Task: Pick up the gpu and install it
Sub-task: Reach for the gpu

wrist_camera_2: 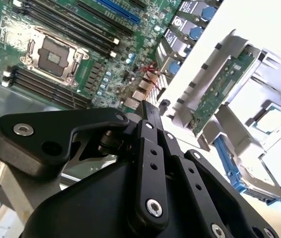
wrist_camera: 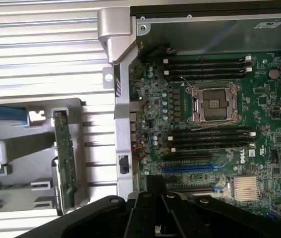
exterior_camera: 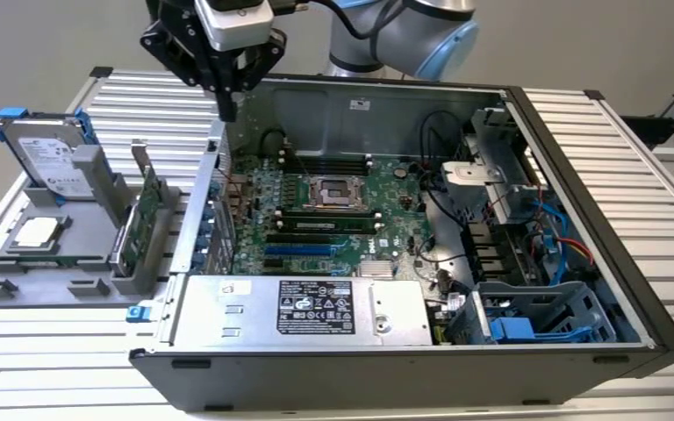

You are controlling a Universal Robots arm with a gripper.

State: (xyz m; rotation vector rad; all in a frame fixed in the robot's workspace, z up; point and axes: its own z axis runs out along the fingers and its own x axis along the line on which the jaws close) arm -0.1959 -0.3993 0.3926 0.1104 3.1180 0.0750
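arm high, gripper pointing down, closed on nothing

in the exterior view the arm [exterior_camera: 413,35] shows at the top edge with its grey and blue joint [exterior_camera: 442,39], and the wrist [exterior_camera: 238,22] reaches out toward the exterior view's left. the black gripper [exterior_camera: 229,116] hangs below the wrist, pointing nearly straight down. its two fingers [exterior_camera: 227,95] taper together to one narrow tip, with no gap seen between them and nothing held. in the second wrist view the gripper [wrist_camera_2: 148,110] is seen from behind: the black links [wrist_camera_2: 61,131] fold inward and the fingers lie pressed side by side. in the first wrist view the gripper [wrist_camera: 155,183] juts from its black body [wrist_camera: 190,218], likewise closed.
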